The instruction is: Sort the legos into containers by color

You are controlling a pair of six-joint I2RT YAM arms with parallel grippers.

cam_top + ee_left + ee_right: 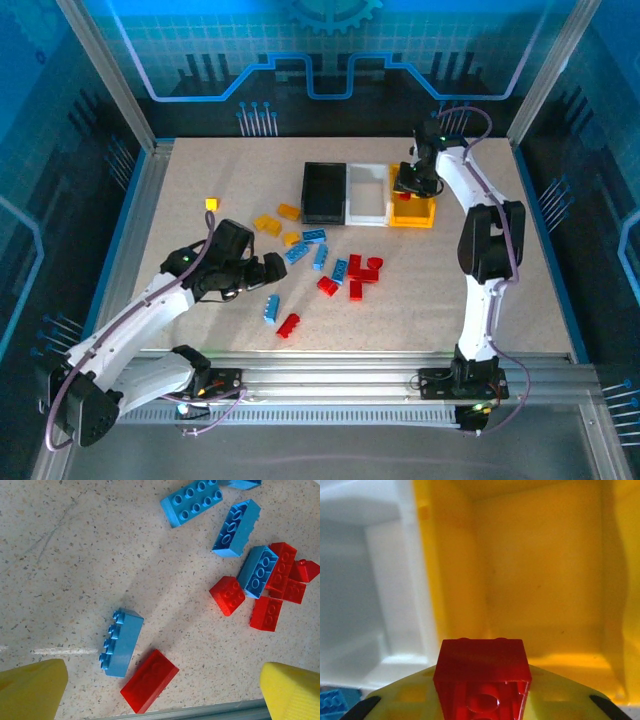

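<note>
Three containers stand in a row at the back: black (324,195), white (367,216) and yellow-orange (413,221). My right gripper (410,186) hangs over the yellow-orange bin (545,580), shut on a red lego (482,672). My left gripper (272,270) is open, low over the table; its yellow fingertips (30,690) stand wide apart. Between and just ahead of them lie a blue lego on its side (121,642) and a flat red lego (149,681). Loose yellow legos (267,224), blue legos (314,236) and a red cluster (358,272) lie mid-table.
One small yellow brick (211,203) sits apart at the left. The white bin (380,580) borders the yellow one closely. The table's metal front rail (200,711) runs just in front of the red brick under the left gripper.
</note>
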